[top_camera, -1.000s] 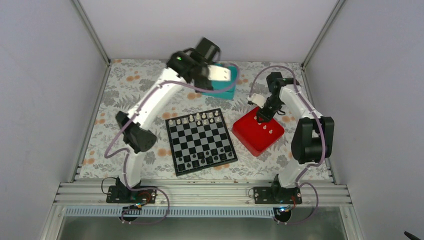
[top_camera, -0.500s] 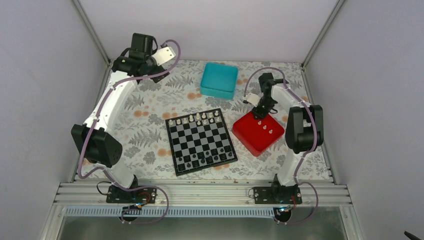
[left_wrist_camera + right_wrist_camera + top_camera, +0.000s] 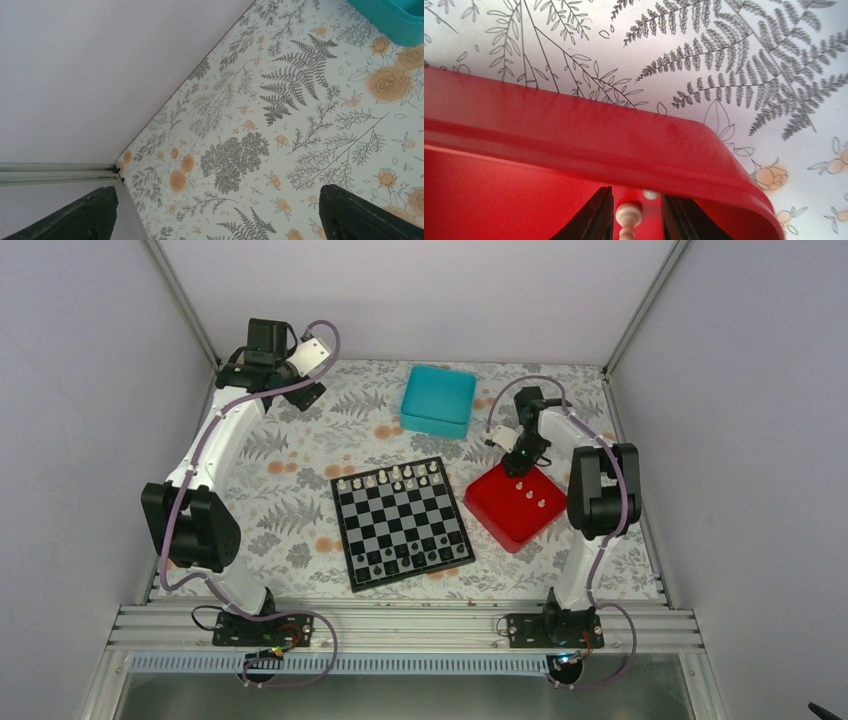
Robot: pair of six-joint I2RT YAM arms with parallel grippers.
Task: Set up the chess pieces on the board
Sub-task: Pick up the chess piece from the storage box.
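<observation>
Right gripper [image 3: 636,196] straddles a chess piece [image 3: 628,215] in the red tray [image 3: 574,145]
Jaws narrowly parted, not clamped on it; left gripper [image 3: 217,200] spread wide, empty.

Cream chess pieces [image 3: 396,476] along board [image 3: 402,523] edges

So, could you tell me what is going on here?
The right gripper is down at the far corner of the red tray, jaws open either side of a white chess piece, not yet gripping. The left gripper hangs open and empty over the tablecloth in the far-left corner. The board has white pieces along its far row.
</observation>
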